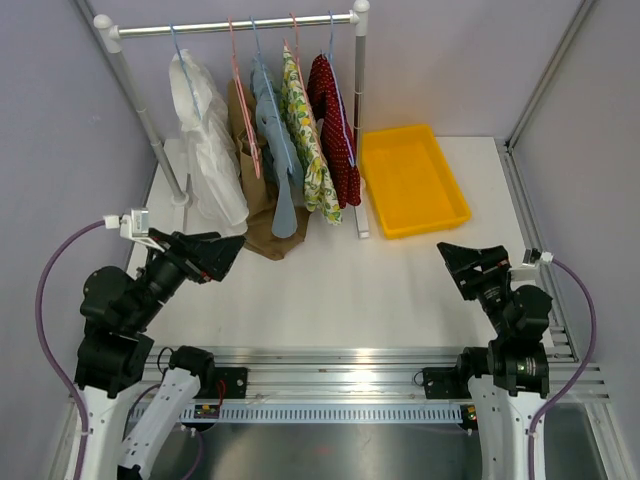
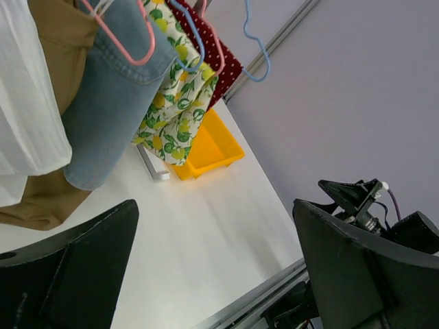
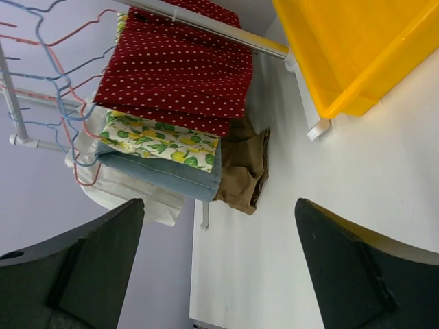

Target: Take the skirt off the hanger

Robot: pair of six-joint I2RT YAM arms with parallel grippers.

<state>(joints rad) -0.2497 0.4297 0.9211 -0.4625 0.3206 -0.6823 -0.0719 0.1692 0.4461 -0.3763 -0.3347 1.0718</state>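
Several garments hang on wire hangers from a white rail [image 1: 235,24] at the back: white [image 1: 210,150], brown [image 1: 262,235], denim [image 1: 280,160], lemon print [image 1: 310,150] and red with white dots [image 1: 335,130]. The lemon-print piece [image 3: 161,140] and the red dotted one [image 3: 178,75] both hang like skirts; I cannot tell which is the task's skirt. My left gripper [image 1: 232,258] is open near the front left, well short of the clothes. My right gripper [image 1: 452,268] is open at the front right. Nothing lies between the jaws of either the left gripper [image 2: 214,226] or the right gripper [image 3: 219,212].
A yellow tray [image 1: 410,175] sits on the white table right of the rack's right post [image 1: 360,120]. The brown garment's hem pools on the table. The rack's left post [image 1: 150,130] slants along the left wall. A metal rail [image 1: 340,365] runs along the near edge.
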